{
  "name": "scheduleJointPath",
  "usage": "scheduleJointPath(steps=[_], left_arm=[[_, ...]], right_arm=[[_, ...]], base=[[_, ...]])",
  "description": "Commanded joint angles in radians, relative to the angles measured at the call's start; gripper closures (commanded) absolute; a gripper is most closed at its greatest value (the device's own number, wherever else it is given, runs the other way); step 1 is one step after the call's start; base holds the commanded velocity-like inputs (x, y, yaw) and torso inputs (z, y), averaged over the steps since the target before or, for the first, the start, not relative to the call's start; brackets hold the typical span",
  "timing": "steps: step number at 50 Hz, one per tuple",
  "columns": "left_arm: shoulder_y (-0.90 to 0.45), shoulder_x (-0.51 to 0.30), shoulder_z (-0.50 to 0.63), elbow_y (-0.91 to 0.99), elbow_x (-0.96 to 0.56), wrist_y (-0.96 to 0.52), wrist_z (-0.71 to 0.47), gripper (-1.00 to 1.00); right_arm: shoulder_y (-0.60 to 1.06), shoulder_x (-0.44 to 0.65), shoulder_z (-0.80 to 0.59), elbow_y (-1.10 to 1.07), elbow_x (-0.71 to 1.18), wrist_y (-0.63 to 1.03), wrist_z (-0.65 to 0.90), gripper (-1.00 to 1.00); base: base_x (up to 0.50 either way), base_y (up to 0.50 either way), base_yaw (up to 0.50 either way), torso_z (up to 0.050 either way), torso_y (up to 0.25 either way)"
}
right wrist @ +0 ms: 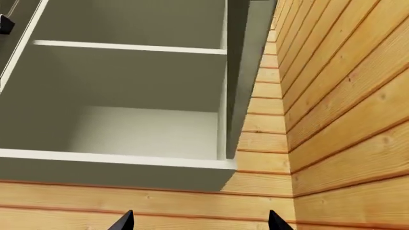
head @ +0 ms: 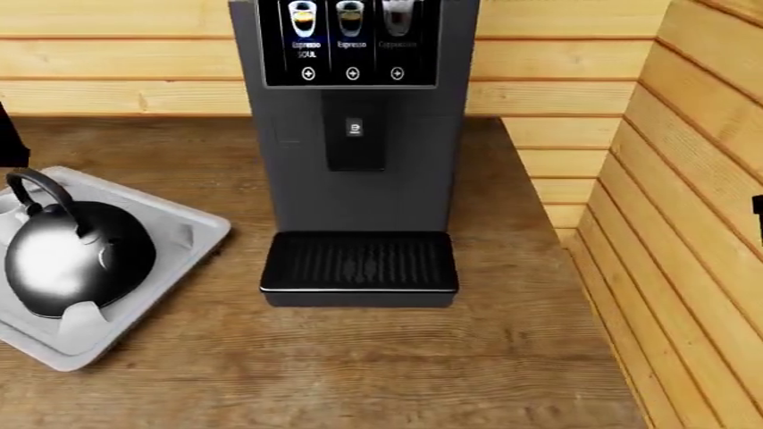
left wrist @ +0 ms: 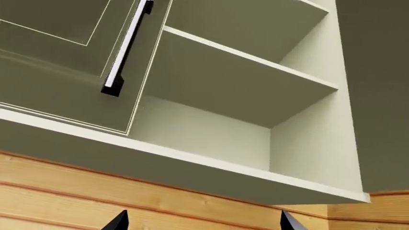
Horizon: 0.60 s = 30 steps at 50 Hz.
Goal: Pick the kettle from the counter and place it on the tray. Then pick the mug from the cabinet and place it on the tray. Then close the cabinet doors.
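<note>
The round glossy black-chrome kettle (head: 74,259) sits on the flat light grey metal tray (head: 179,255) on the brown wood-grain counter (head: 357,366), left of the tall dark coffee machine (head: 357,152). Both wrist views look up into the pale green open cabinet (right wrist: 128,86), its shelves (left wrist: 249,72) showing bare and no mug visible, one door with a black bar handle (left wrist: 128,48). Left gripper (left wrist: 201,223) and right gripper (right wrist: 198,223) show only spread black tips, holding nothing

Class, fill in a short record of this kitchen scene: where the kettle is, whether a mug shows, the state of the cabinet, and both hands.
kettle: upright on the tray, at the left of the counter
mug: not visible in any view
cabinet: one side open, shelves look bare; other door looks shut
coffee machine: behind, centre
left hand: open, empty
right hand: open, empty
</note>
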Motion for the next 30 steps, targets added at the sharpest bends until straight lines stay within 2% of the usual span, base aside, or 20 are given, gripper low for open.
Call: scheduleJointPath(steps=[1, 9, 15, 19, 24, 30], left_arm=[[0.017, 0.004, 0.008, -0.007, 0.016, 0.006, 0.0, -1.0], [0.033, 0.0, 0.013, -0.01, 0.029, 0.019, 0.003, -1.0], [0.044, 0.001, 0.016, -0.017, 0.036, 0.031, 0.002, -1.0], [0.048, 0.002, 0.018, -0.018, 0.041, 0.031, 0.003, -1.0], [0.056, 0.003, 0.022, -0.015, 0.045, 0.035, 0.006, -1.0], [0.066, 0.002, 0.026, -0.015, 0.053, 0.043, 0.01, -1.0]], right_arm=[[-0.017, -0.017, 0.018, 0.0, 0.001, 0.021, 0.0, -1.0], [-0.008, -0.015, 0.008, 0.0, -0.006, 0.033, 0.0, -1.0], [0.012, 0.079, -0.077, 0.0, -0.087, -0.042, 0.0, -1.0], [0.059, 0.242, -0.268, 0.0, -0.186, -0.219, 0.0, -1.0], [0.218, 0.442, -0.556, 0.0, -0.286, -0.451, 0.0, -1.0], [0.474, 0.508, -0.827, 0.001, -0.35, -0.53, -0.001, -1.0]], base=[[0.0, -0.5, 0.0, 0.0, 0.0], [0.0, -0.48, 0.0, 0.0, 0.0], [0.0, 0.0, 0.0, 0.0, 0.0], [0.0, 0.0, 0.0, 0.0, 0.0], [0.0, 0.0, 0.0, 0.0, 0.0], [0.0, 0.0, 0.0, 0.0, 0.0]])
